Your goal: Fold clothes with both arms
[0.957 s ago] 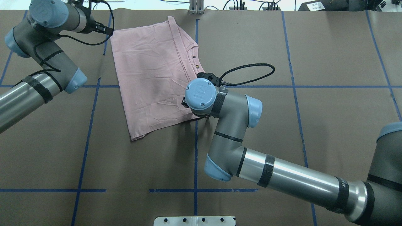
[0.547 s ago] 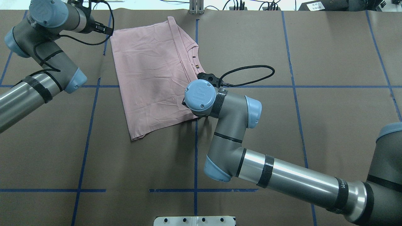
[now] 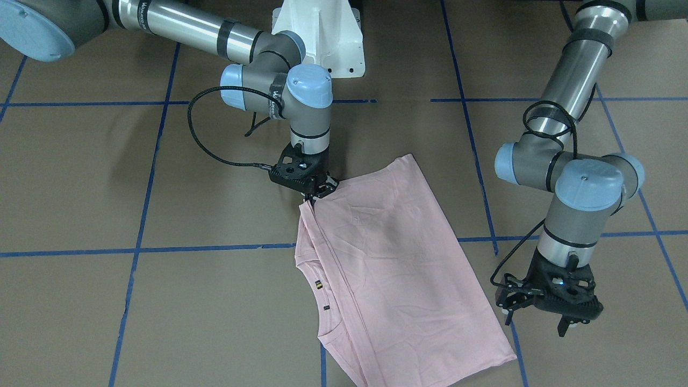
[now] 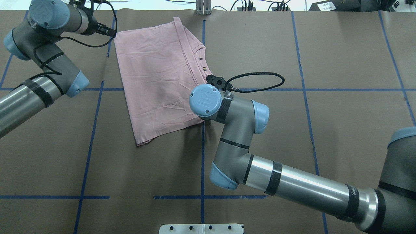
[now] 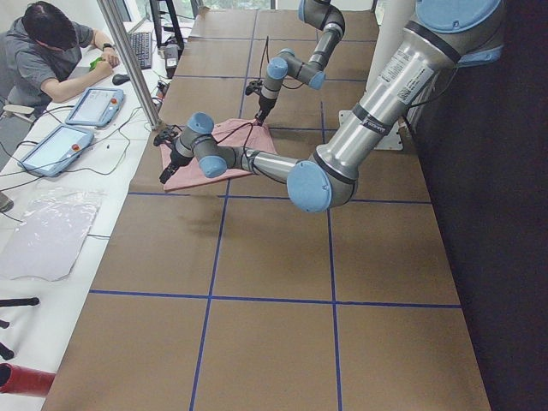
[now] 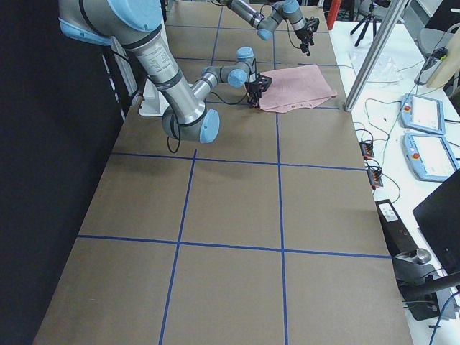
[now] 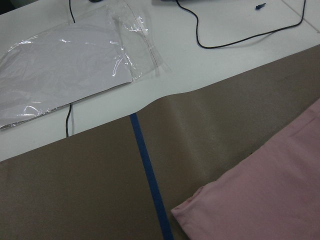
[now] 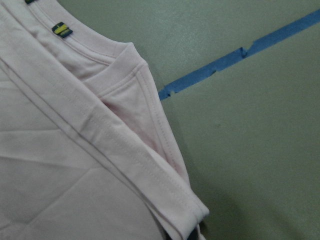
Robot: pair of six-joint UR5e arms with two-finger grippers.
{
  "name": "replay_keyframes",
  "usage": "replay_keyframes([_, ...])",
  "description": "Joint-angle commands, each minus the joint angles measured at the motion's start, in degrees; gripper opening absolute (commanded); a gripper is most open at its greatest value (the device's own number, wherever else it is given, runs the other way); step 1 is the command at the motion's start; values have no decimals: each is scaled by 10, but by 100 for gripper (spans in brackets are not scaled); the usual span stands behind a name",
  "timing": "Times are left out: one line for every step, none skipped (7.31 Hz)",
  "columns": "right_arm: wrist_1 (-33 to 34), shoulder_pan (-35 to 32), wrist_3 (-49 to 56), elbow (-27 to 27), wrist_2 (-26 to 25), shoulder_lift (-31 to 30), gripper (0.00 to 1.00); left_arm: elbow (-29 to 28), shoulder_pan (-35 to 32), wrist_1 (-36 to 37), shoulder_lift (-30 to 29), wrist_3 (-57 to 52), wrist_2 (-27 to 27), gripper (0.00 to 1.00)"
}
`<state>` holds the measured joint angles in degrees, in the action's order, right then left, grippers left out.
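Observation:
The pale pink T-shirt point(image 3: 398, 269) lies folded lengthwise and flat on the brown table point(image 3: 161, 301), plain side up, with its collar point(image 8: 115, 65) along one long edge. My right gripper point(image 3: 314, 196) points down at the shirt's corner nearest the robot and is shut on the folded edge point(image 8: 165, 200). In the overhead view the right wrist hides that gripper. My left gripper point(image 3: 535, 320) hangs open just off the shirt's far corner point(image 7: 200, 210), clear of the cloth. It also shows beside the T-shirt point(image 4: 156, 71) as the left gripper point(image 4: 110, 31).
Blue tape lines point(image 4: 87, 162) grid the table. The white pedestal base point(image 3: 322, 37) stands at the robot's side. Past the far edge lie cables and a clear plastic sheet point(image 7: 60, 65). A person point(image 5: 51, 51) sits at a side desk with tablets point(image 5: 94, 103).
The right gripper has closed on the shirt's corner. The left arm has stayed still. The shirt lies as before.

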<state>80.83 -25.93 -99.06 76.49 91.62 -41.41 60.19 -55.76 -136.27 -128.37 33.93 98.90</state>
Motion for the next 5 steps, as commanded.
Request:
replay_keyframes([-1,-1,-4,9,0,2,0,11,0,2,2,0,5,100])
replay_keyframes([0,-2,-3,36,0,-6,0,18,0,2,2,1,33,100])
replay_keyframes([4,-2,-3,71,0,-29,0,28,1,3,10,3,50,100])
replay_keyframes([4,-1,-3,128,0,-78,0,45,0,13,10,4,67,100])
replay_keyframes([5,9,-5,200,-5,-131,0,71,1,54,10,10,91,100])
